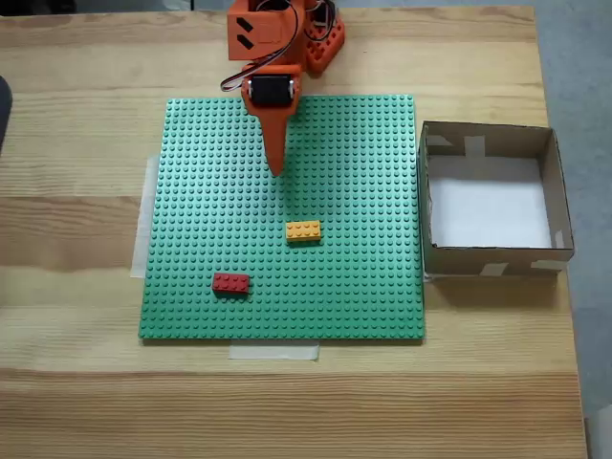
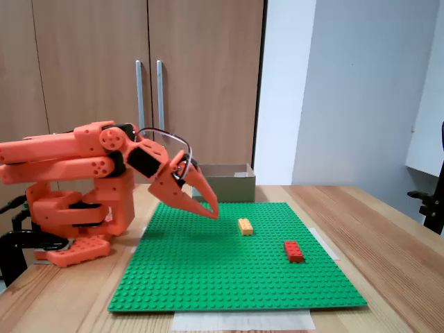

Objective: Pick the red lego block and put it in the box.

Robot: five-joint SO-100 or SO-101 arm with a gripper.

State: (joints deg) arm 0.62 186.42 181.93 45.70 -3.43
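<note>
I see a matt wood-grain table [image 1: 76, 220], a studded green plastic baseplate [image 1: 363, 287], a plastic red lego block [image 1: 230, 283], a matt cardboard box [image 1: 488, 256] with pale tape, and a matt orange plastic arm [image 2: 62, 159].

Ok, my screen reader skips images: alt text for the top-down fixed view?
An orange arm's gripper, apparently shut, hangs over a green studded baseplate holding a red lego block and an orange-yellow brick. An empty cardboard box sits right.
</note>
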